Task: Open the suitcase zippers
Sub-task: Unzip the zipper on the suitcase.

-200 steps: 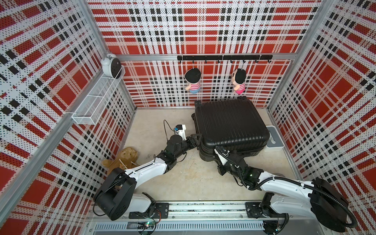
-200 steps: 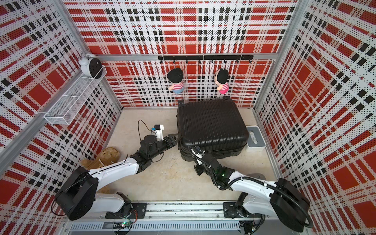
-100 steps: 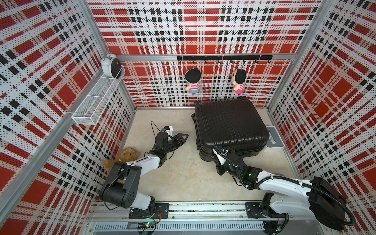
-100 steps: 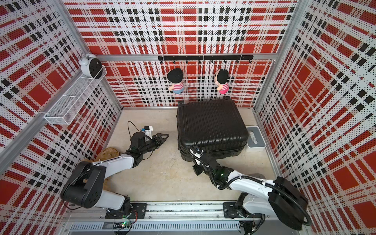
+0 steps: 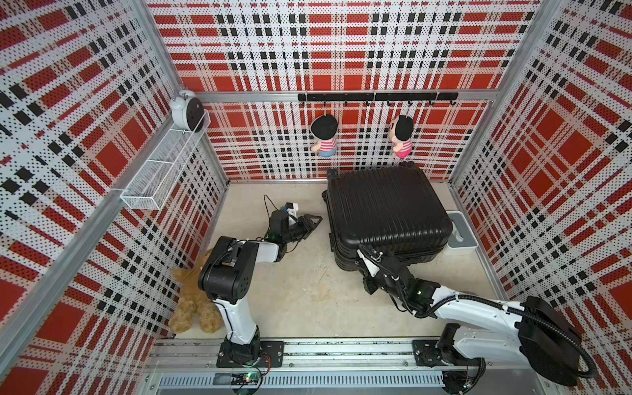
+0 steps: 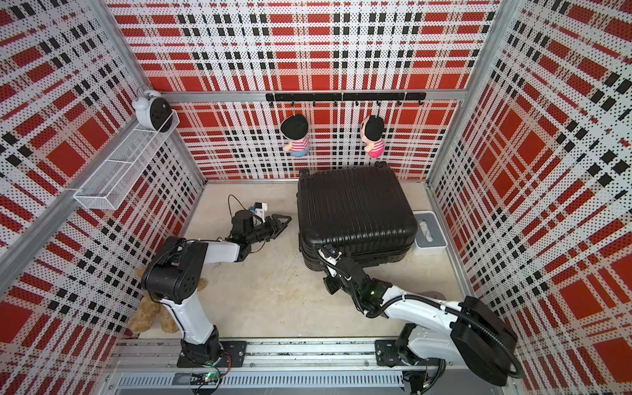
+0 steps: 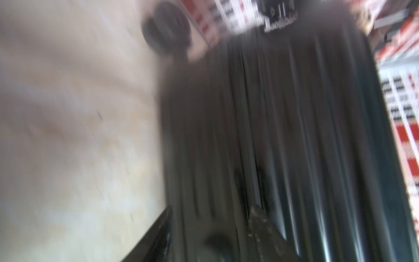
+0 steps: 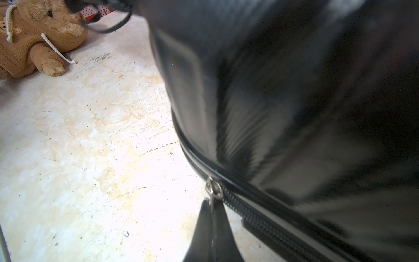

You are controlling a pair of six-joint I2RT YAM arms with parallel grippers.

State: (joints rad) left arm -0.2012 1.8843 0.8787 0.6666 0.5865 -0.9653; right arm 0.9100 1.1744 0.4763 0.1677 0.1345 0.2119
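The suitcase (image 5: 386, 208) lies on the desk (image 5: 307, 290), right of centre in both top views, which cannot show my right hand's (image 8: 211, 203) grip. Only the right wrist view shows it pinched together on the pull (image 8: 213, 188) of the zipper (image 8: 249, 214). My left hand (image 5: 314, 220) is apart and empty, left of the suitcase. Its wrist view is blurred.

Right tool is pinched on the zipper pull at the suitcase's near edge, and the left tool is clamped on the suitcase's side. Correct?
Not quite. The left tool is not clamped on the suitcase: both top views show it beside the case over the floor, jaws apart, holding nothing. The rest holds: the right wrist view shows the right tool pinched on the zipper pull.
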